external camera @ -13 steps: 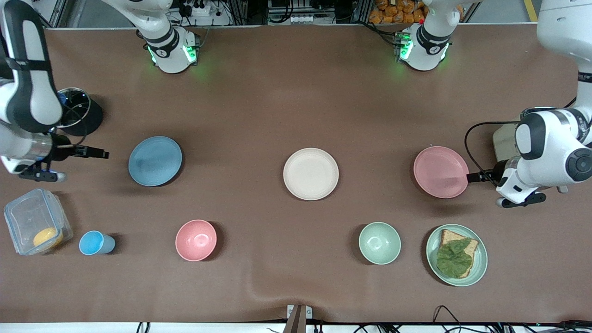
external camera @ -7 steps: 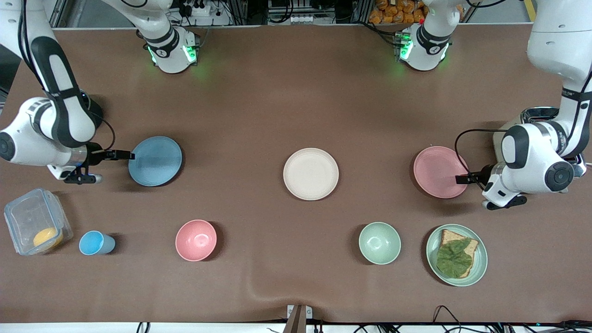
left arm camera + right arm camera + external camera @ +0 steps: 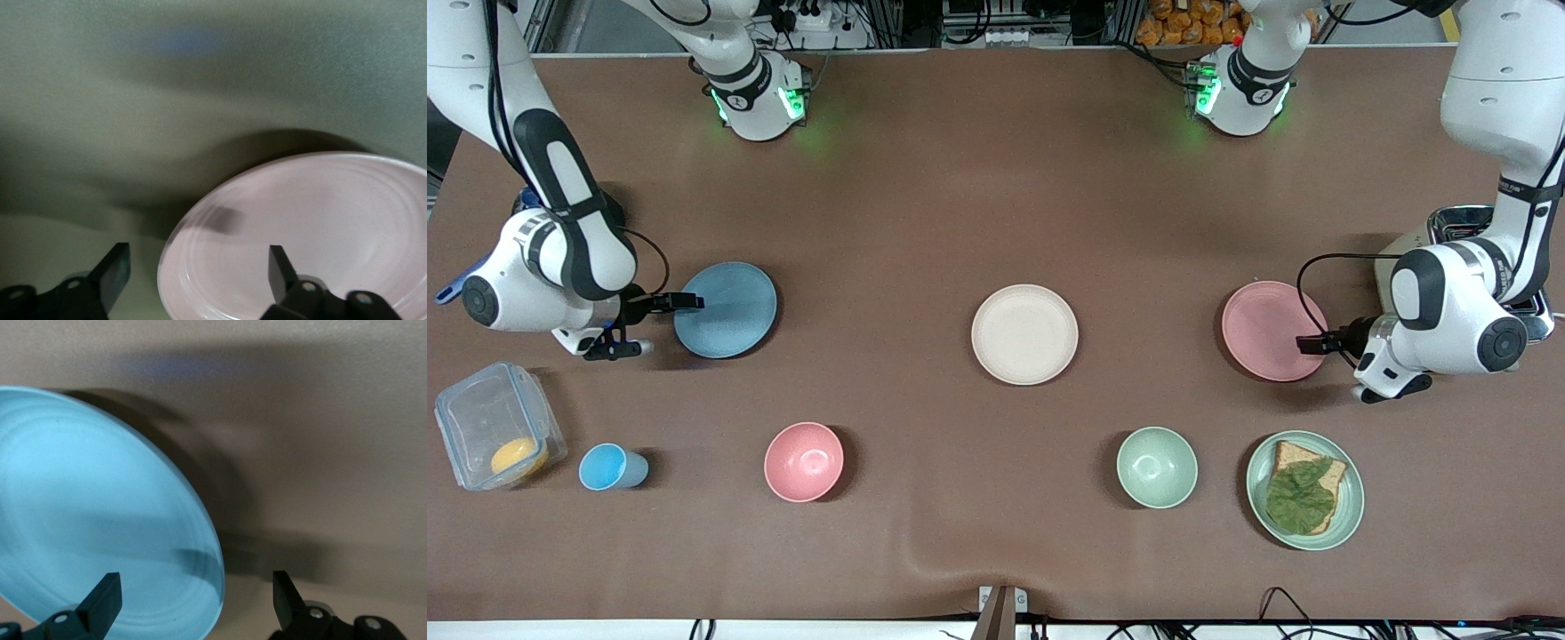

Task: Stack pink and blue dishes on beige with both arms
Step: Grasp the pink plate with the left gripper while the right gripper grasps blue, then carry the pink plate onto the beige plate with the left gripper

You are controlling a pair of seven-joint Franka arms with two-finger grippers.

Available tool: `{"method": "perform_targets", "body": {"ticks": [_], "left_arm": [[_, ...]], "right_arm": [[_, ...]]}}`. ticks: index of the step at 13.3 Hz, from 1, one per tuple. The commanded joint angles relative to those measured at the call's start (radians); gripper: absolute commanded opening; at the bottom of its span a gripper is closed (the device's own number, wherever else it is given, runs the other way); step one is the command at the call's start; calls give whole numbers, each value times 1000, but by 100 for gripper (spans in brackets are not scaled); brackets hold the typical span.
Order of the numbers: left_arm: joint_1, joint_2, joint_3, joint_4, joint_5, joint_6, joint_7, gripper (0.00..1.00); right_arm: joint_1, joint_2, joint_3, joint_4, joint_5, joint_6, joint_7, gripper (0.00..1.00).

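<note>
Brown surface [image 3: 996,178]: both tools moved in within the last second, fingers apart: left tool [image 3: 1307,344] straddles pink plate [image 3: 1267,324] rim, right tool [image 3: 687,302] straddles blue plate [image 3: 729,311] rim; beige plate [image 3: 1024,334] between them. Grasps next.

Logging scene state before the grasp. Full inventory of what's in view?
pink plate: 1, pale pink, toward the left arm's end
blue plate: 1, light blue, toward the right arm's end
beige plate: 1, cream, mid-table between them
pink bowl: 1, nearer the camera than the blue plate
green bowl: 1, pale green
green plate: 1, carries toast with a leaf, beside the green bowl
blue cup: 1, on its side
clear box: 1, something yellow inside
left gripper: open, at the pink plate's rim
right gripper: open, at the blue plate's rim
</note>
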Motion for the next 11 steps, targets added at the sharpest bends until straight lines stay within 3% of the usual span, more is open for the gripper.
{"method": "perform_targets", "body": {"ticks": [1,2,3,4,5,6,9,11], "left_arm": [[24,24,-8,15,-21,2,23,86],[24,26,-8,16,-21,2,23,86],[24,26,-8,18,-23,2,23,79],[21,26,-8,18,-21,2,23,65],[18,26,-8,19,-23,2,21,45],[18,26,-8,19,-24,2,21,25],[18,29,-10,19,-37,2,23,0],[18,23,-10,21,-63,2,23,0]], "right_arm": [[-13,30,16,28,23,-1,-24,93],[-13,38,17,32,24,-2,-24,73],[-15,39,29,34,49,-6,-24,47],[-15,42,34,35,61,-7,-30,18],[-16,49,34,46,63,-12,-50,0],[-19,52,32,57,63,-19,-81,0],[-15,53,32,86,63,-62,-133,0],[-21,67,31,153,63,-154,-136,0]]}}
